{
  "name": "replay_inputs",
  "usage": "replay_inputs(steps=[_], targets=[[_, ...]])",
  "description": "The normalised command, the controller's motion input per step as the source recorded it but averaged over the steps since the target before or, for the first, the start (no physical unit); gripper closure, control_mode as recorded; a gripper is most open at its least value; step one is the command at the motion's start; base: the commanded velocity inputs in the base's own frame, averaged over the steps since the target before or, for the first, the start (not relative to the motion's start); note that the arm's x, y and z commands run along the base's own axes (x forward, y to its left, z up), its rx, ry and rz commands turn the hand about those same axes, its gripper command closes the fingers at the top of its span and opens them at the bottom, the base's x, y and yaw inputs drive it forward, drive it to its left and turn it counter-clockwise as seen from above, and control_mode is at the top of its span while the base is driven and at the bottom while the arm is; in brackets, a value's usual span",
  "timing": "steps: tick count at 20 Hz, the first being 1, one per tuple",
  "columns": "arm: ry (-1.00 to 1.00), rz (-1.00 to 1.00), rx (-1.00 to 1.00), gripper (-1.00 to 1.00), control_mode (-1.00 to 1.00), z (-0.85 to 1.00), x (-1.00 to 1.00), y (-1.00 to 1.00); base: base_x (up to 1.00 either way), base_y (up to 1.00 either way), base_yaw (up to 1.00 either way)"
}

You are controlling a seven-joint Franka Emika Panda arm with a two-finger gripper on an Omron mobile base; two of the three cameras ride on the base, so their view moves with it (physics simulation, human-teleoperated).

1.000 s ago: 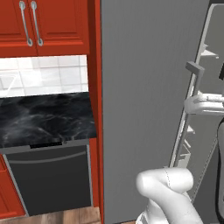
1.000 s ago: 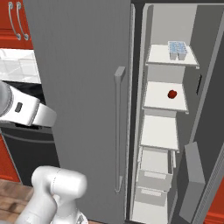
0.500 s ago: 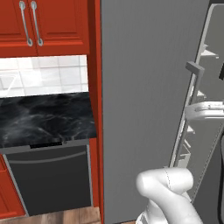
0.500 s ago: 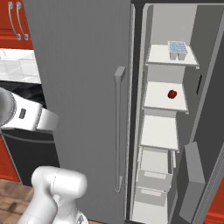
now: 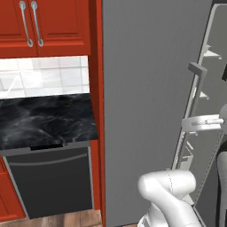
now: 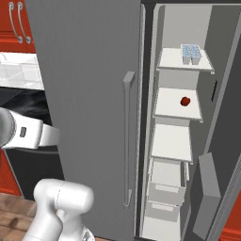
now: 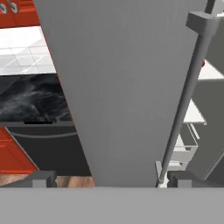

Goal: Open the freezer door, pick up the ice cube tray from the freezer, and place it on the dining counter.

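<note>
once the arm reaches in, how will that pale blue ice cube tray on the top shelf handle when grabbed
The small pale blue gridded ice cube tray looks blocky and deep, but probably light and fairly stiff. It sits near the white top shelf front, so a nudge might slide it. Whether it's filled can't be seen.

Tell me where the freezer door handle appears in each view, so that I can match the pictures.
Left base view: the handle runs down the right edge of the closed door, at centre right.
Right base view: it stands upright on the door face, just right of centre.
Hand view: it slants down the right side.
Shared landmark: the black worktop, left of the door.
</note>
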Motion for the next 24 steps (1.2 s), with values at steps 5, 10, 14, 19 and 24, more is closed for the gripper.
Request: replay_inputs(steps=[5, 10, 14, 19, 24], targets=[[0.0, 0.0, -0.01, -1.0, -1.0, 0.0, 0.0, 0.2, 0.0, 0.0, 0.0], [0.0, 0.0, 0.0, -1.0, -1.0, 0.0, 0.01, 0.02, 0.0, 0.0, 0.0], [0.0, 0.0, 0.0, -1.0, 1.0, 0.0, 0.0, -0.03, 0.0, -0.18, 0.0], [0.0, 0.0, 0.0, -1.0, 1.0, 0.0, 0.0, 0.0, 0.0, -0.65, 0.0], [0.0, 0.0, 0.0, -1.0, 1.0, 0.0, 0.0, 0.0, 0.0, -0.7, 0.0]])
